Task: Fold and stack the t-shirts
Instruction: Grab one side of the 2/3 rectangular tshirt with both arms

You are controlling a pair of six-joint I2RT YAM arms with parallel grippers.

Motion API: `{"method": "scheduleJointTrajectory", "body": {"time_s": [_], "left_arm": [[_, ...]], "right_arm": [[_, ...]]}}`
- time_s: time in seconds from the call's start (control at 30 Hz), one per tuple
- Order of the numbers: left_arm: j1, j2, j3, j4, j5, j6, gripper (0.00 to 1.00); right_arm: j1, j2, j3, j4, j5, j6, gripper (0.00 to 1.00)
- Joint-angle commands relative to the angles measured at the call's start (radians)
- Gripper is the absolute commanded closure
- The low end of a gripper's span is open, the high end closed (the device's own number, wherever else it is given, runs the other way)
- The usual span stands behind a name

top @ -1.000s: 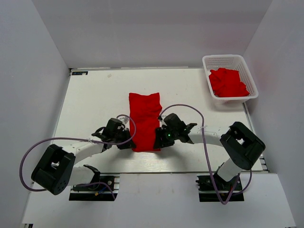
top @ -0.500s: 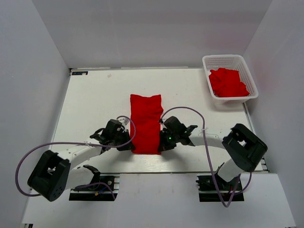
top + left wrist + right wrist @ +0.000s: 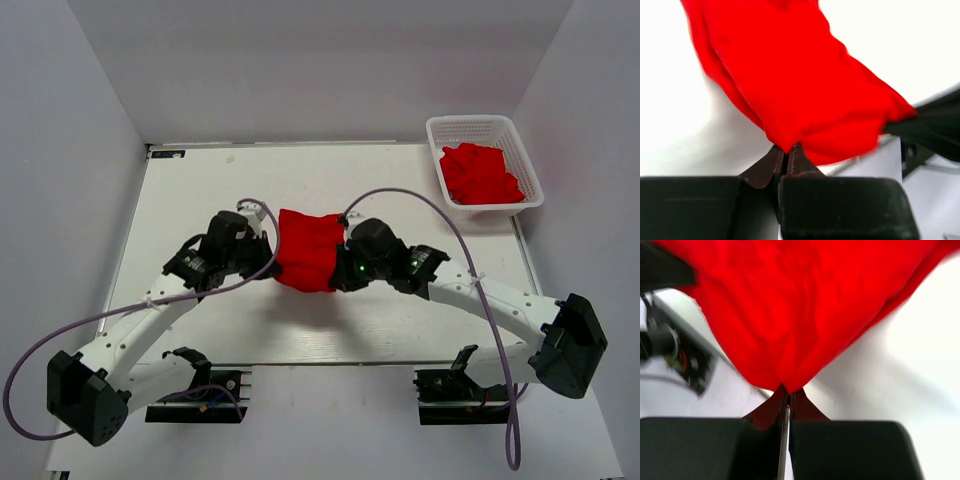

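Over the middle of the white counter (image 3: 190, 200), a red shirt (image 3: 305, 250) is held bunched. More shirts (image 3: 480, 175) lie in the basket (image 3: 478, 124), far right. The left end effector (image 3: 270, 262) and the right end effector (image 3: 341, 272) each pinch one edge of the shirt.

White arms (image 3: 150, 315) with black joints (image 3: 88, 395), black left gripper (image 3: 270, 263) and right gripper (image 3: 340, 276), looping lilac cables (image 3: 420, 206).

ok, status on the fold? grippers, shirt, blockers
Left gripper and right gripper shut on the t-shirt. Cloth bunched, near edge held off the table. Nothing in the way; basket sits far right.
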Motion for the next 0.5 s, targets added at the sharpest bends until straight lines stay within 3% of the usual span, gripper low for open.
{"method": "scheduleJointTrajectory", "body": {"time_s": [0.0, 0.23, 0.47], "left_arm": [[0.015, 0.076, 0.149, -0.037, -0.119, 0.071, 1.0], [0.035, 0.36, 0.355, -0.008, -0.151, 0.104, 1.0], [0.084, 0.582, 0.538, -0.013, -0.17, 0.136, 1.0]], "right_arm": [[-0.017, 0.037, 0.128, -0.122, 0.171, -0.084, 1.0], [-0.107, 0.192, 0.344, -0.136, 0.248, -0.176, 1.0], [-0.25, 0.307, 0.4, -0.051, 0.184, -0.223, 1.0]]}}
